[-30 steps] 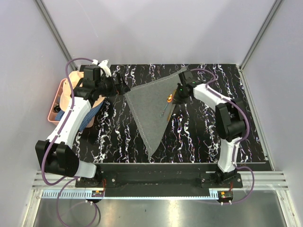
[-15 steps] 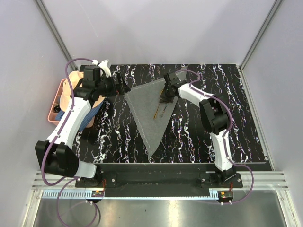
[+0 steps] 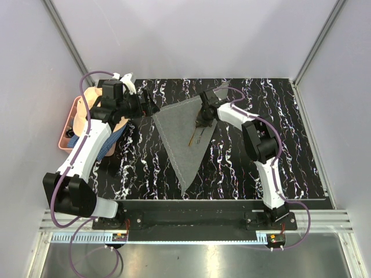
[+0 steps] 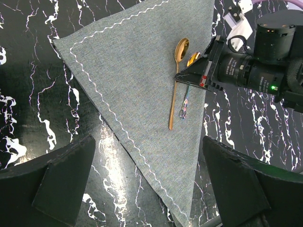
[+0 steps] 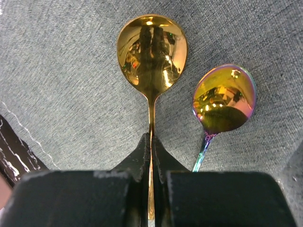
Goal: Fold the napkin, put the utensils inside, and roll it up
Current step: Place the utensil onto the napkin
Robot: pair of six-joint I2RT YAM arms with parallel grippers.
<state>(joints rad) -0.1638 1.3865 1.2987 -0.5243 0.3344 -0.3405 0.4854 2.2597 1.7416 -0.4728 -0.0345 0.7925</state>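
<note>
Table (image 3: pixel 145 162) of black stone with white veins is covered near its middle by the napkin (image 3: pixel 179 133), which is spread flat in a triangle. One long edge is turned toward the far side and one point toward the arm bases.

At the left edge of the table a pink basket (image 3: pixel 65 124) is seen, with a peach hat (image 3: pixel 87 98) in it.

The left tool (image 3: pixel 148 108) is held just beside the left corner of the napkin. Its fingers are spread wide and nothing is gripped between them.

The right tool (image 5: pixel 151 146) is lowered over the right part of the napkin. Its fingers are clamped tight on the thin handle of the gold spoon (image 5: pixel 151 49), just below the bowl. The bowl is turned up and sticks out beyond the fingertips, over the grey cloth. Whether the spoon is resting on the cloth or lifted off it cannot be told.

Just beside it, toward the right edge of the napkin, a smaller iridescent spoon (image 5: pixel 223 99) is laid on the cloth. It is apart from the gold one and is not gripped.
</note>
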